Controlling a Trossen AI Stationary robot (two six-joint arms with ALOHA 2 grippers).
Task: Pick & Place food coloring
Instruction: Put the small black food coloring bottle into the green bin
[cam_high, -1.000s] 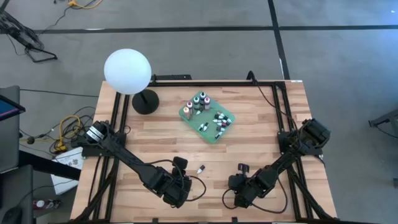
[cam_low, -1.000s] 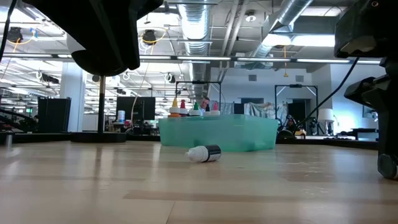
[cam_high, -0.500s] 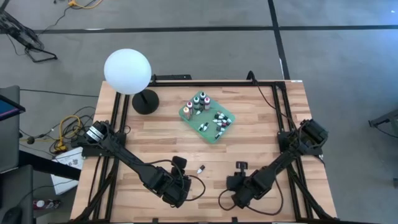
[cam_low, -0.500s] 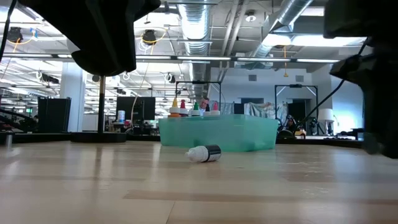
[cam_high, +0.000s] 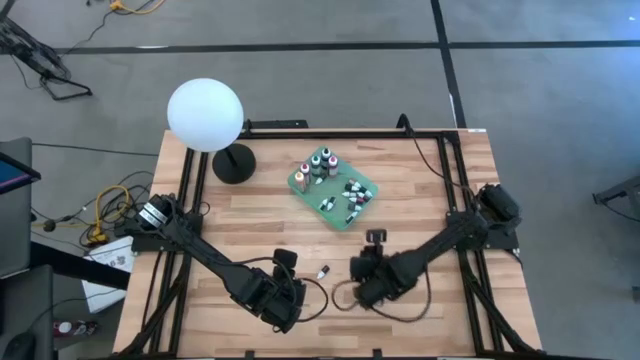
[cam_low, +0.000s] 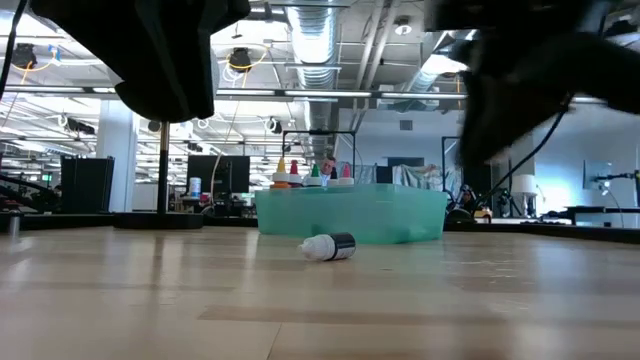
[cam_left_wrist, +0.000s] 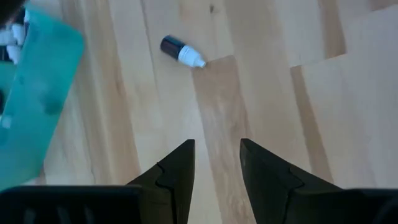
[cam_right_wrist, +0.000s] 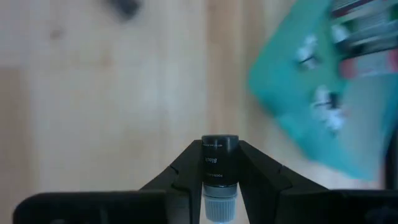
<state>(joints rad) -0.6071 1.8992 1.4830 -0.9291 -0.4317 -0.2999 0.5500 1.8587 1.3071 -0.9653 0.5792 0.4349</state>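
The right gripper (cam_right_wrist: 219, 180) pinched a small dark cylindrical dropper bottle (cam_right_wrist: 219, 163), label reading "Black"; left gripper (cam_left_wrist: 216, 163) jaws stood slightly spread, empty, above the pale wood-plank table (cam_left_wrist: 267, 93).

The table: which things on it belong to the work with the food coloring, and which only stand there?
Part of the job:
- bottle lying on the wood
- bottles in the green tray, some upright, some lying
- small bottle gripped by the right gripper
- left gripper, open and empty

Just standing there:
- white globe lamp
- cables beside the table
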